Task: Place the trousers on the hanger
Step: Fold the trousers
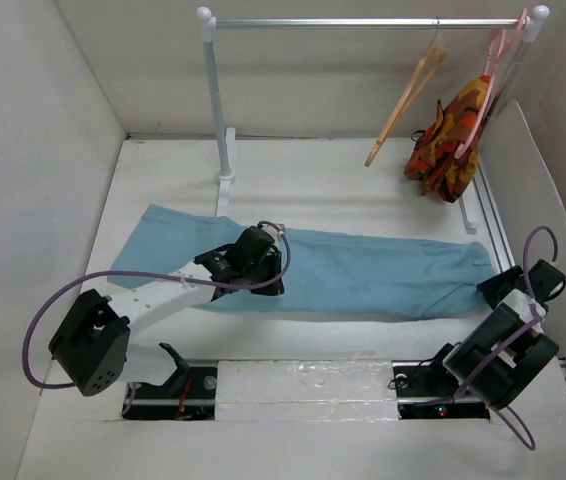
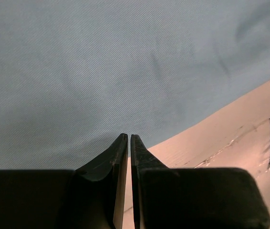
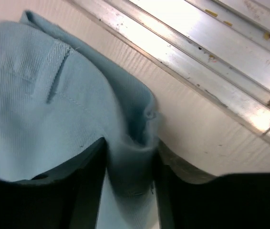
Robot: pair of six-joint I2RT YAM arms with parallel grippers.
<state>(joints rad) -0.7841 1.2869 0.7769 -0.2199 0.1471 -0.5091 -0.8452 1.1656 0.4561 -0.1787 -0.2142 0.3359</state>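
Note:
The light blue trousers (image 1: 363, 270) lie flat across the middle of the table, legs to the left. My left gripper (image 1: 266, 283) is up above them; in the left wrist view its tips (image 2: 129, 136) are closed together right at the edge of the cloth (image 2: 125, 62). My right gripper (image 1: 493, 290) is at the right, waistband end. In the right wrist view it (image 3: 130, 143) is closing on a bunched fold of the trousers (image 3: 39, 95). The tan wooden hanger (image 1: 406, 100) hangs on the rail, far from both grippers.
A white clothes rail (image 1: 363, 22) on a post (image 1: 221, 110) stands at the back. A pink hanger (image 1: 488, 80) holds an orange patterned garment (image 1: 448, 145) at the back right. An aluminium track (image 3: 211, 43) runs along the right wall.

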